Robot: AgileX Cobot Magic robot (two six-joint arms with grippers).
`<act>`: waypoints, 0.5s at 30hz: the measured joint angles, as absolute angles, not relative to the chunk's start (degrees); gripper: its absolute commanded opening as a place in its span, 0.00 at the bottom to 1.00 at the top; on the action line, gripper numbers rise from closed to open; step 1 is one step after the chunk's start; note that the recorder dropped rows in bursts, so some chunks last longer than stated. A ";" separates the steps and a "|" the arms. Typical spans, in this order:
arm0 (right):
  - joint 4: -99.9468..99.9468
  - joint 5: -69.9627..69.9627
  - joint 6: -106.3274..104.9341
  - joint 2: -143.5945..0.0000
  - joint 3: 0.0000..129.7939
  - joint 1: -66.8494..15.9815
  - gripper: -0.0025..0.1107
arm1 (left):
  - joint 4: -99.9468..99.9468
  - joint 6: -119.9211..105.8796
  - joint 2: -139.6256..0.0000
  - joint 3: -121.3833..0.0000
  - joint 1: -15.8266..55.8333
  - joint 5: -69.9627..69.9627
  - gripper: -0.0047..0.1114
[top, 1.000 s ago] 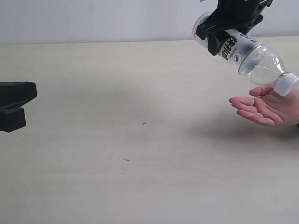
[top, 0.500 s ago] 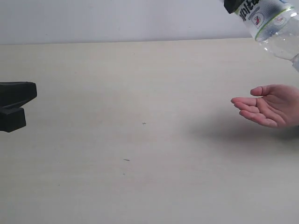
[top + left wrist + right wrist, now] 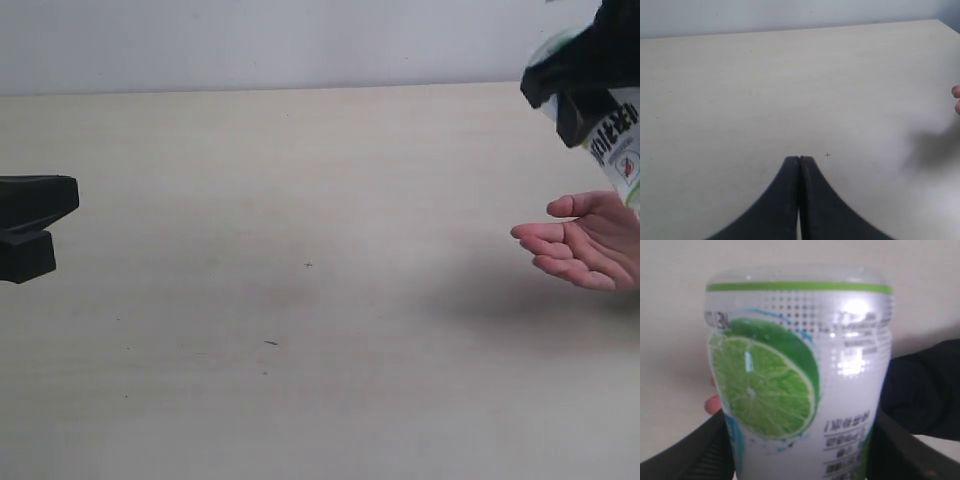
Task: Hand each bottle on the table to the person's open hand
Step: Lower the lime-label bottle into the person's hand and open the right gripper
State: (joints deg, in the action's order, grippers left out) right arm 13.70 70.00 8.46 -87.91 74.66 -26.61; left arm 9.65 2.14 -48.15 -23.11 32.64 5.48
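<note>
A clear bottle [image 3: 622,150] with a lime-printed label [image 3: 800,385] hangs at the far right edge of the exterior view, its cap out of frame. My right gripper [image 3: 575,90] [image 3: 800,457] is shut on its body, one black finger on each side. The bottle is just above the person's open hand [image 3: 585,245], palm up over the table [image 3: 300,180]; I cannot tell whether they touch. A pink fingertip [image 3: 712,402] shows beside the bottle. My left gripper [image 3: 60,215] [image 3: 799,159] stays raised at the far left, shut and empty. No other bottle is in view.
The person's dark sleeve [image 3: 925,390] shows behind the bottle in the right wrist view. Two of the person's fingertips [image 3: 956,97] appear at the edge of the left wrist view. A few tiny dark specks [image 3: 308,265] mark the pale tabletop.
My right gripper carried the bottle up and to the right, then came down at the frame's right edge over the hand. The hand shifted slightly right. The left arm has not moved.
</note>
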 measured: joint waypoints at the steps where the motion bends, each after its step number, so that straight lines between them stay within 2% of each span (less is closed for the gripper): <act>1: 14.54 68.85 9.80 -87.91 73.21 -26.61 0.02 | 9.65 2.14 -48.15 -23.11 32.64 5.48 0.04; 7: 15.33 59.43 14.07 -87.91 66.92 -26.61 0.02 | 9.65 2.14 -48.15 -23.11 32.64 5.48 0.04; 15: 16.34 57.75 14.70 -90.56 65.13 -26.61 0.02 | 9.65 2.14 -48.15 -23.11 32.64 5.48 0.04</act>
